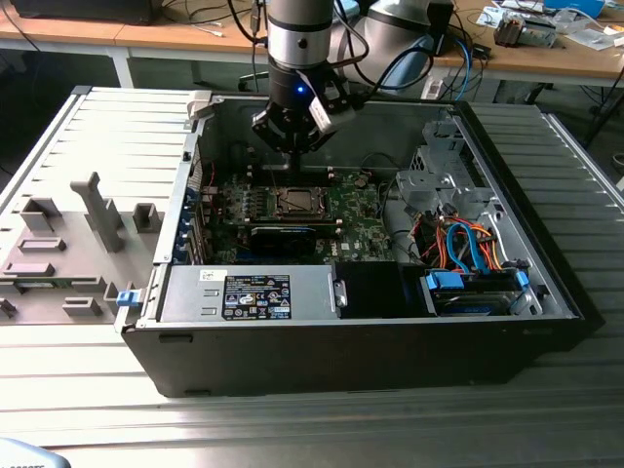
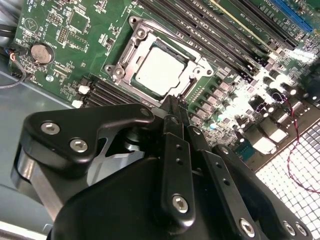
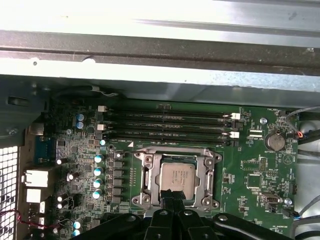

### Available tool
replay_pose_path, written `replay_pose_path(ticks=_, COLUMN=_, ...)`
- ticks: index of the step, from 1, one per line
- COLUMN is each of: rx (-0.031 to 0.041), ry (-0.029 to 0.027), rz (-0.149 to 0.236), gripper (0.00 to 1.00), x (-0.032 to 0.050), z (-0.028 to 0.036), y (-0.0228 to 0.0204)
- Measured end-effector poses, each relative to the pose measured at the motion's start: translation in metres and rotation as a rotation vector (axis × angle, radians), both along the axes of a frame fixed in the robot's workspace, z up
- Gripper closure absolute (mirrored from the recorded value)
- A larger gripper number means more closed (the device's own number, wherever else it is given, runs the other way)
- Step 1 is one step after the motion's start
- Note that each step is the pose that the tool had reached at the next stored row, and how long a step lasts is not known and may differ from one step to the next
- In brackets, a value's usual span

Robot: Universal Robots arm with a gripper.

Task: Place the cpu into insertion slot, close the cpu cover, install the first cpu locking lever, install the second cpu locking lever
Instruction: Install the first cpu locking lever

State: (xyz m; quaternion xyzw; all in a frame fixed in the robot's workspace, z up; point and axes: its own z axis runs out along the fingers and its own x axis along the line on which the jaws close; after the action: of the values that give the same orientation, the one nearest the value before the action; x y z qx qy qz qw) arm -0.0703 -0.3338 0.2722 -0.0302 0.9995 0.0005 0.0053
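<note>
second wrist view: gripper (image 2: 172, 107) fingers pressed together, nothing between them, tips hovering just off the near edge of the insertion slot (image 2: 162, 67).

cpu (image 2: 161, 71) lies flat and square inside the slot, directly ahead of the fingertips, silver top exposed. step one judged done.

cpu cover (image 2: 195, 62) appears lowered around the chip as a silver frame, its window showing the cpu top. cannot tell whether it is fully seated.

locking levers: thin and hard to make out in both wrist views; cannot tell if either is latched. judged still to do.

first wrist view agrees: gripper (image 3: 172, 200) tips meet at the edge of the slot (image 3: 176, 175), cpu (image 3: 176, 178) centred just beyond, memory slots (image 3: 167, 125) farther out.

exterior view: gripper (image 1: 290, 161) inside the open computer case (image 1: 546, 292), above the green motherboard (image 1: 356, 210).
</note>
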Motion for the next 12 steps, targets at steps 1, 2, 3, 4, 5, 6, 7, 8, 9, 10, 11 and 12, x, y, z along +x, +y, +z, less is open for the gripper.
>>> replay_pose_path(ticks=1, rx=-0.0001, ry=0.0001, rz=0.000, gripper=0.89, x=-0.0003, z=0.0000, y=0.0000)
replay_pose_path(ticks=2, rx=-0.0001, ry=0.0000, rz=0.000, gripper=0.89, x=-0.0005, z=0.0000, y=0.0000)
replay_pose_path(ticks=3, rx=-0.0001, ry=0.0000, rz=0.000, gripper=0.89, x=-0.0010, z=0.0000, y=0.0000)
replay_pose_path(ticks=4, rx=0.0000, ry=0.0001, rz=0.000, gripper=0.89, x=-0.0013, z=0.0000, y=0.0000)
replay_pose_path(ticks=5, rx=-0.0001, ry=0.0000, rz=0.000, gripper=0.89, x=-0.0015, z=0.0000, y=0.0000)
replay_pose_path(ticks=6, rx=-0.0001, ry=0.0000, rz=0.000, gripper=0.89, x=-0.0018, z=0.0000, y=0.0000)
replay_pose_path(ticks=7, rx=-0.0001, ry=0.0001, rz=0.000, gripper=0.89, x=-0.0020, z=0.0000, y=0.0000)
replay_pose_path(ticks=8, rx=-0.0001, ry=0.0000, rz=0.000, gripper=0.89, x=-0.0022, z=0.0000, y=0.0000)
replay_pose_path(ticks=9, rx=0.0000, ry=0.0000, rz=0.000, gripper=0.89, x=-0.0025, z=0.0000, y=0.0000)
replay_pose_path(ticks=10, rx=-0.0001, ry=0.0001, rz=0.000, gripper=0.89, x=-0.0026, z=0.0000, y=0.0000)
replay_pose_path(ticks=11, rx=-0.0001, ry=0.0001, rz=0.000, gripper=0.89, x=-0.0029, z=0.0000, y=0.0000)
replay_pose_path(ticks=12, rx=-0.0001, ry=0.0000, rz=0.000, gripper=0.89, x=-0.0032, z=0.0000, y=0.0000)
